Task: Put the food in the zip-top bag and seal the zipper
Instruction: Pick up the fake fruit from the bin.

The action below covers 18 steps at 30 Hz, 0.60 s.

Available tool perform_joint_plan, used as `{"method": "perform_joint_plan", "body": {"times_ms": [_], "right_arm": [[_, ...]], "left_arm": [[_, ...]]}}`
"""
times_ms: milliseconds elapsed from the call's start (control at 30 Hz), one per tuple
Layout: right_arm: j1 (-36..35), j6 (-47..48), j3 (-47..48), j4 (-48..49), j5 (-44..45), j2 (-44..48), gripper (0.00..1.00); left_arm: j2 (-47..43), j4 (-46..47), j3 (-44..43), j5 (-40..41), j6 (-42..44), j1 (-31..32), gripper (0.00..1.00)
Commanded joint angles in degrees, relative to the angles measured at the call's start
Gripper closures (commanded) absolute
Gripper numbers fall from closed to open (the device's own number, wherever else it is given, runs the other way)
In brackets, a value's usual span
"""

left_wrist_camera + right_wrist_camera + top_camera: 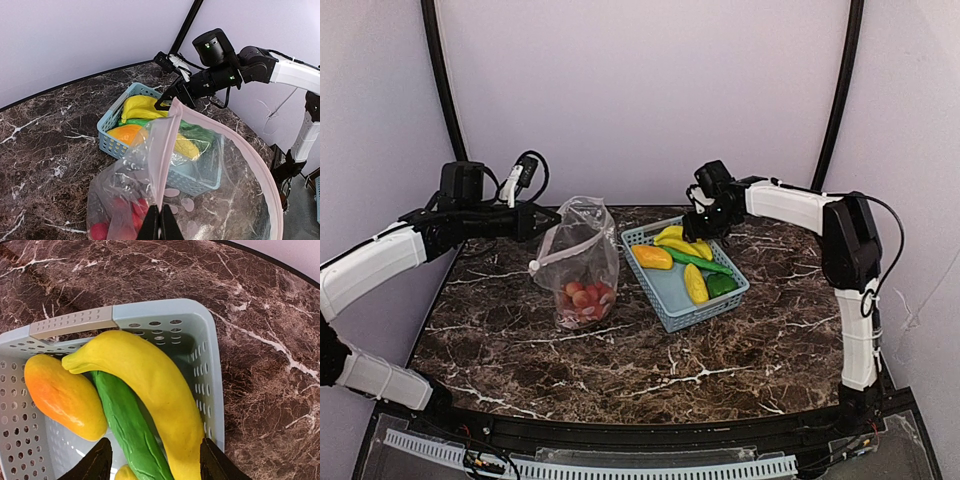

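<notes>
The left tool (160, 223) is clamped on the bag's (582, 250) zipper (168, 150), holding the mouth up above the counter (620, 370); red fruits (586, 297) lie inside. Right of it, the basket (705, 312) holds a banana (150, 385), an orange piece (62, 395) and a green vegetable (125, 425). The right tool (156, 465) hangs over them, jaws apart.

I work in a robot lab cell: my marble-patterned tabletop (620, 370) stands inside plain pale backdrop walls (640, 90) framed by black curved poles (442, 90), with a white slotted cable duct (590, 463) running along the near edge.
</notes>
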<state>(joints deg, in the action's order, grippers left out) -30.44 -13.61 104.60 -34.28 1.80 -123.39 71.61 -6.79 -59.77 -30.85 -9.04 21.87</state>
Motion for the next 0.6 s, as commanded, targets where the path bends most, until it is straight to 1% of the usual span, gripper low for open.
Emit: {"method": "perform_joint_plan", "body": {"times_ms": [0,167,367,567], "right_arm": [[0.6,2.2,3.3,0.7,1.3,-2.8,0.42],[0.9,3.6,4.8,0.7,1.7,-4.7,0.41],[1.2,9.0,7.1,1.6,-3.6,-6.4,0.41],[1.5,12.4,7.7,1.0,-2.0,-7.7,0.41]], "left_arm": [[-1.2,1.5,0.9,-2.0,-0.8,-0.9,0.99],[-1.0,1.8,0.8,-3.1,-1.5,-1.4,0.99],[-0.9,2.2,1.0,-3.9,-2.0,-1.5,0.99],[-0.9,2.2,1.0,-4.0,-2.0,-1.7,0.99]]}}
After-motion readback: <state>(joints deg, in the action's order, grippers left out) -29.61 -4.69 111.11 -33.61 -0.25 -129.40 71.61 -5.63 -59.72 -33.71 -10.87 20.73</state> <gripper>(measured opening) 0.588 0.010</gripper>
